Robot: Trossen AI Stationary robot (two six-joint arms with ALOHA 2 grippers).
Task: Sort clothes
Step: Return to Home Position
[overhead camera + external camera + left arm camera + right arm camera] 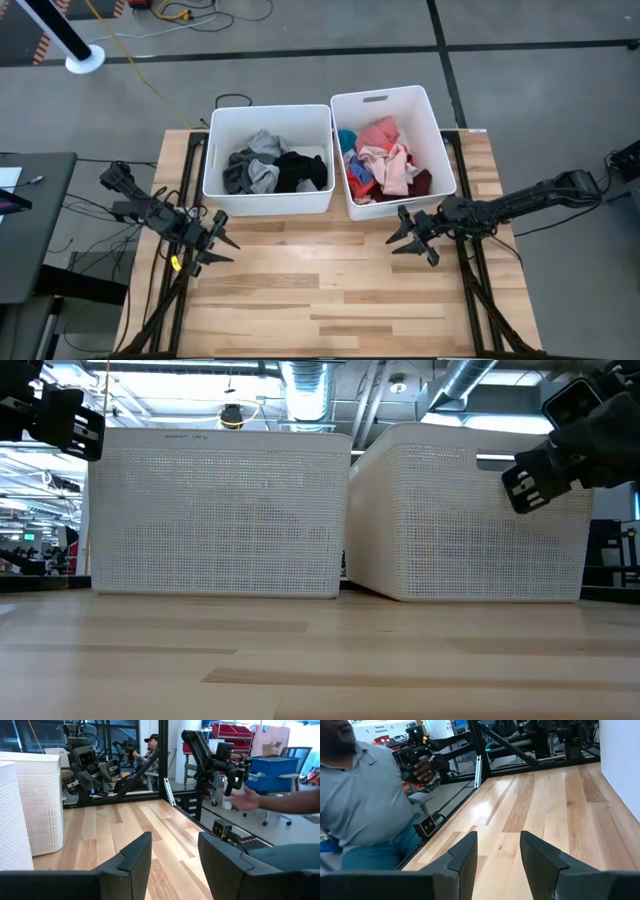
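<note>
With clothes [380, 160] in both bins [268, 201] and the left pincer [216, 246] and right pincer [407, 236] empty, fingers apart, above the bench [330, 300], the right pincer, near the right bin [375, 207], may knock its wall when swinging home.

**Two bins sitting on a wooden table**

A table [330, 290] of light wooden planks is carrying everything here. Its boards are running left to right in pale and brownish strips, and dark frame rails are lining its left and right edges. Two white bins are standing directly on the wood along the far side. The left bin [268, 200] is sitting square to the table edge. The right bin [380, 209] is standing just beside it, turned slightly off square. In the low view, both bins are resting flat on the surface, showing perforated walls, and a narrow dark gap is showing between their bases.
</note>
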